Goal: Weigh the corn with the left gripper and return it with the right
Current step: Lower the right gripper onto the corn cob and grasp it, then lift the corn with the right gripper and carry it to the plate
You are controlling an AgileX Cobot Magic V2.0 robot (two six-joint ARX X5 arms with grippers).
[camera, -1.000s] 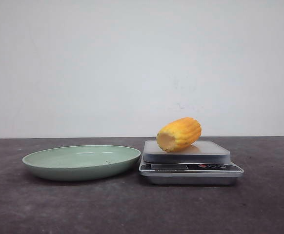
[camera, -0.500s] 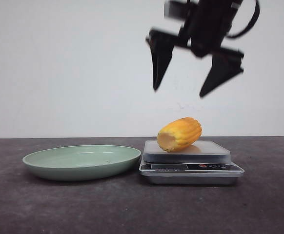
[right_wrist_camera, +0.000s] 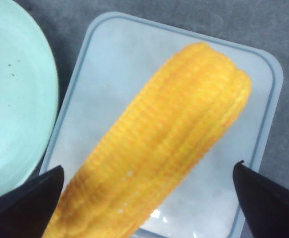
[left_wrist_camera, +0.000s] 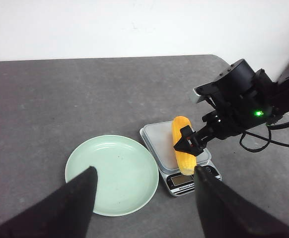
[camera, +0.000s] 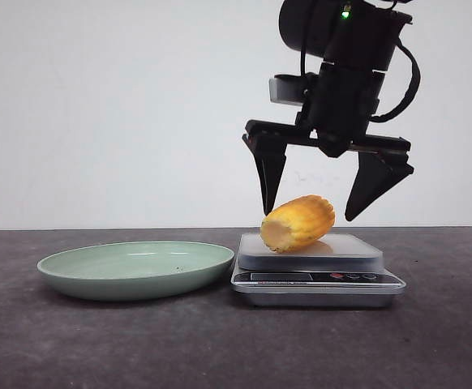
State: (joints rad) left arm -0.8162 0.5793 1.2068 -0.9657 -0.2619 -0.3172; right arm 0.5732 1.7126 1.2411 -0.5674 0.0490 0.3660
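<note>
Short yellow-orange corn (camera: 298,223) lying on its side on the platform of a small silver kitchen scale (camera: 317,279), pale cut end toward the camera, tapered end angled back and to the right; resting there to be weighed, touched by nothing. Directly above, right gripper (camera: 315,212) hanging with jaws spread wide, one black fingertip just beside the cob's left flank, the other well out to the right, straddling the cob across its width so that closing would likely pinch it at the middle. From the right wrist view, cob running diagonally across the white platform between the two fingertips. Just left of the scale, an empty pale green plate (camera: 82,275) on the dark table (camera: 220,348), seemingly the place for the return. Left gripper (left_wrist_camera: 144,191) held high and well back, jaws open and empty, clear of the scale
</note>
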